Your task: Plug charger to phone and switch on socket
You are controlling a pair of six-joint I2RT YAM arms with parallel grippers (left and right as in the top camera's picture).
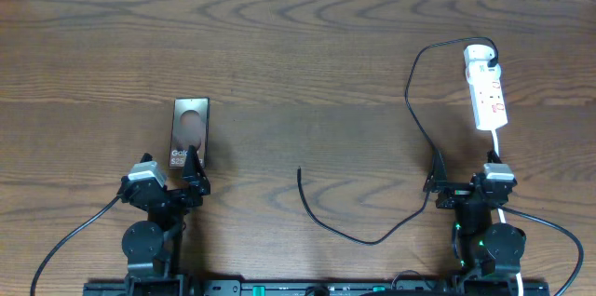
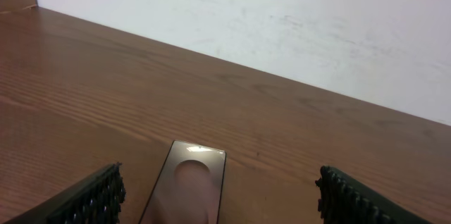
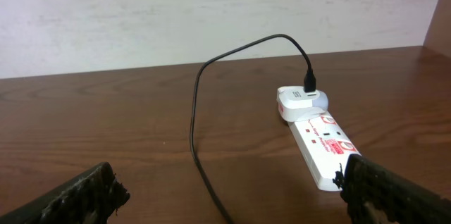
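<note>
Your left end effector (image 2: 220,197) and right end effector (image 3: 234,194) are wide open, empty. The phone (image 2: 187,182) sits just ahead of the left; the charger tip (image 1: 299,172) lies left of the right. Grab it loosely and it may slip.

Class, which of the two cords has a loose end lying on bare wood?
The thin black cable: its tip lies loose mid-table. The white cord runs on from the power strip, no end showing.

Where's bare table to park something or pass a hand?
Free: far strip of table behind phone and socket; centre patch between phone and the free tip of the charger. Crowded: right side, charger looping from socket down toward the near edge.
</note>
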